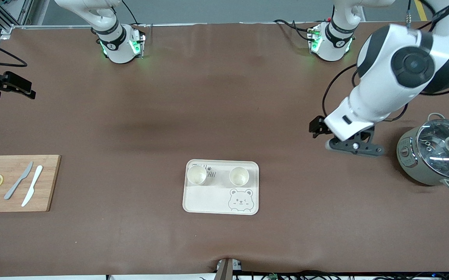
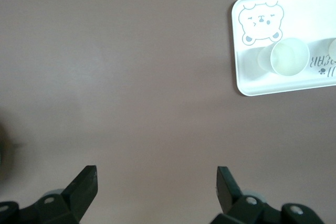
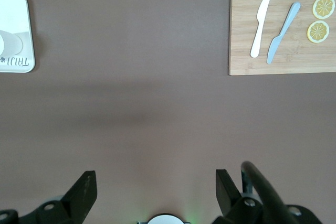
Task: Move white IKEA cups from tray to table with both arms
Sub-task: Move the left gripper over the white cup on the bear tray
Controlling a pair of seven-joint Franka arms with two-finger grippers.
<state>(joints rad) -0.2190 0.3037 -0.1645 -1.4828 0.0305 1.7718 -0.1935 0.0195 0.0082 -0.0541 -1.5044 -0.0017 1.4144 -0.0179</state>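
Note:
Two white IKEA cups stand upright side by side on the cream bear tray, along its edge farther from the front camera. My left gripper hangs open and empty above bare table, between the tray and a pot. The left wrist view shows its open fingers, one cup and the tray. My right gripper is open and empty, high over the table near its own base. It is at the left edge of the front view. Its wrist view shows a corner of the tray.
A grey-green pot with a glass lid stands at the left arm's end of the table. A wooden cutting board with two knives and two lemon slices lies at the right arm's end. My right gripper juts in there.

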